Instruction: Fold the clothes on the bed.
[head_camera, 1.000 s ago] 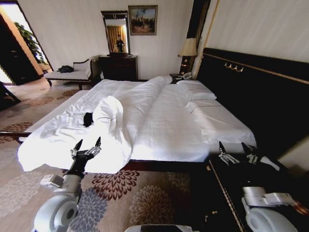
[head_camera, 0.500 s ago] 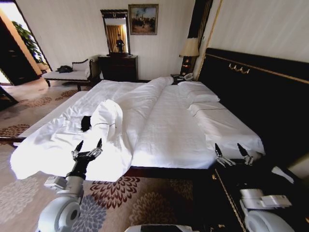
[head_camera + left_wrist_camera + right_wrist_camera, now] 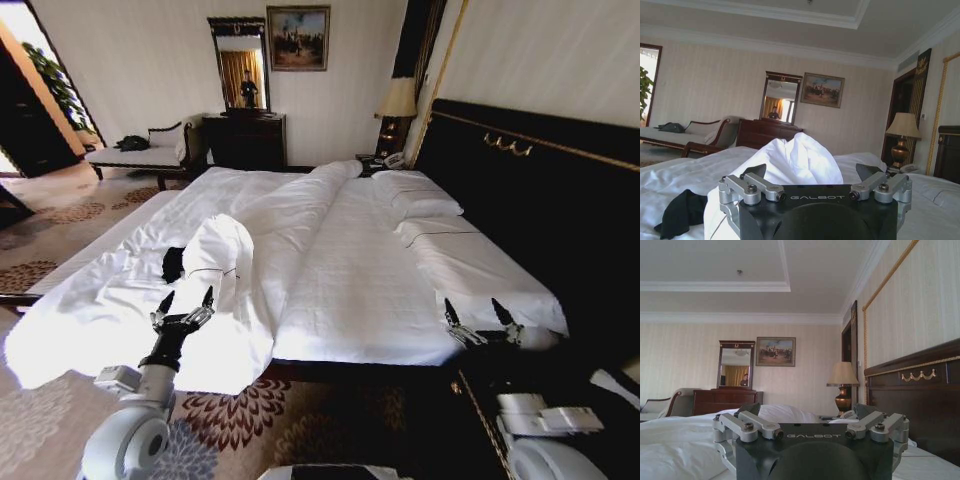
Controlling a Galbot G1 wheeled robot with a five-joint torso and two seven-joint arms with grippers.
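Here, the big white bed (image 3: 350, 260) with a dark wood frame is seen. A small black soft T-shirt (image 3: 173, 263) is bunched beside a duvet fold. The left gripper (image 3: 186, 300) and right gripper (image 3: 480, 312) are held wide apart, empty.

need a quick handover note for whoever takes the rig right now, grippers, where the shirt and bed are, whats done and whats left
Left gripper: open, empty, held over the near edge of the bed, just short of the bunched white duvet.
Right gripper: open, empty, at the bed's near corner on the headboard side.
Clothes: a dark crumpled piece lying on the sheet beside the duvet hump, beyond the left gripper and apart from it.
Done: nothing folded; the garment is untouched.
Left: reach the clothes, spread them flat, fold them.
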